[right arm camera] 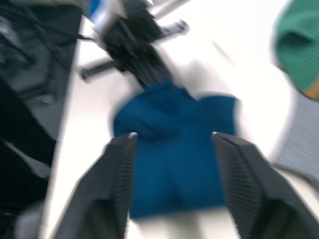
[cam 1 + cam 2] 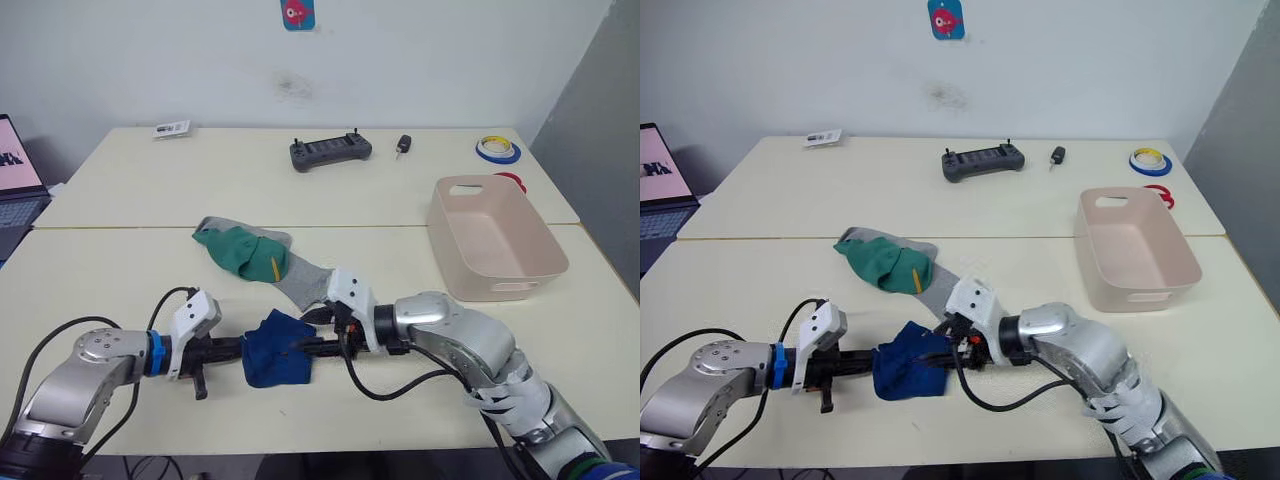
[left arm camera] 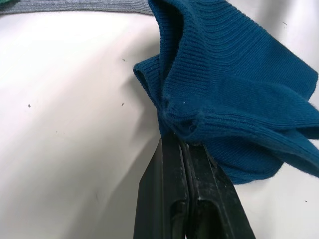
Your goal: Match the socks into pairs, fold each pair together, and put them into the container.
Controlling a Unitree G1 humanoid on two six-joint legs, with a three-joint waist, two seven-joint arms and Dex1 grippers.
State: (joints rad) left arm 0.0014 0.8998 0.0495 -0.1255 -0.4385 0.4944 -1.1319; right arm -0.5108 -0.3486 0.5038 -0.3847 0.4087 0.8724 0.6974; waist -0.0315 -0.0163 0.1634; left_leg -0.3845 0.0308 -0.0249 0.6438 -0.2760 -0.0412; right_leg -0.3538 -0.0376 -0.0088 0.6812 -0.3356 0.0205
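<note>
Ribbed, crumpled blue socks (image 2: 277,347) bunch softly, pinched by the left gripper (image 3: 185,144). Right gripper (image 1: 172,137) fingers spread over them; smooth pink-beige container (image 2: 497,240) sits well apart

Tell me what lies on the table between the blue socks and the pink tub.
The right gripper and arm block the way. The dark blue fabric socks sit near the front edge, clamped by the left tool. Bare tabletop runs beneath them from there to the pale pink rectangular plastic tub. The green and grey socks lie farther back, off that line.
</note>
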